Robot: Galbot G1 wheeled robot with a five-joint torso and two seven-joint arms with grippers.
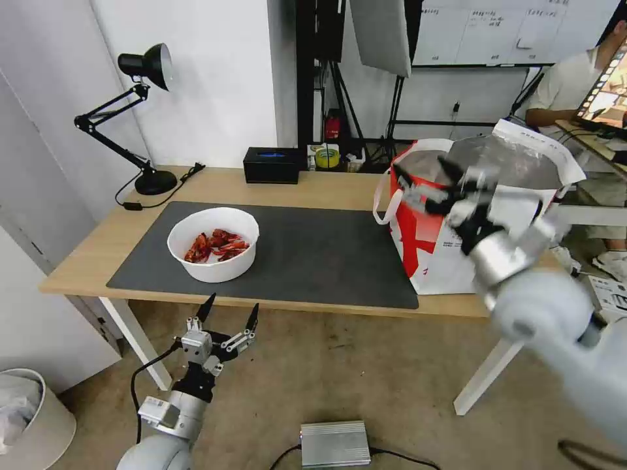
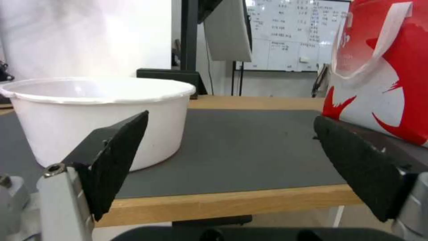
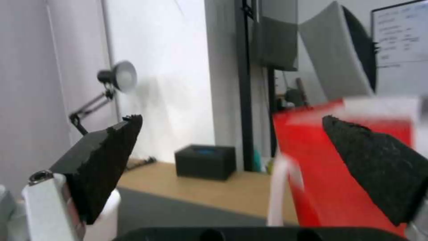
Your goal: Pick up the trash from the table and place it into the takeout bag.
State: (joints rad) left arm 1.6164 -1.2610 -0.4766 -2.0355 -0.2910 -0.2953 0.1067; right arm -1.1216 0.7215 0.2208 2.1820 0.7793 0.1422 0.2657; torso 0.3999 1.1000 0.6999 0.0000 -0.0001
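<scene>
The white round bowl of red crayfish shells (image 1: pixel 213 243) sits left of centre on the dark grey mat (image 1: pixel 313 251). Lower left, the left gripper (image 1: pixel 228 313) hangs spread, empty. At right, the right gripper (image 1: pixel 428 179), fingers apart, hovers by the white-and-red foil-lined takeout bag (image 1: pixel 450 241).

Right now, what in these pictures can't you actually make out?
- Inside of the takeout bag: head view, hidden by its walls and the blurred right tool.
- Bowl contents: left wrist view, hidden behind its wall.
- Whiteboard writing: too small.
</scene>
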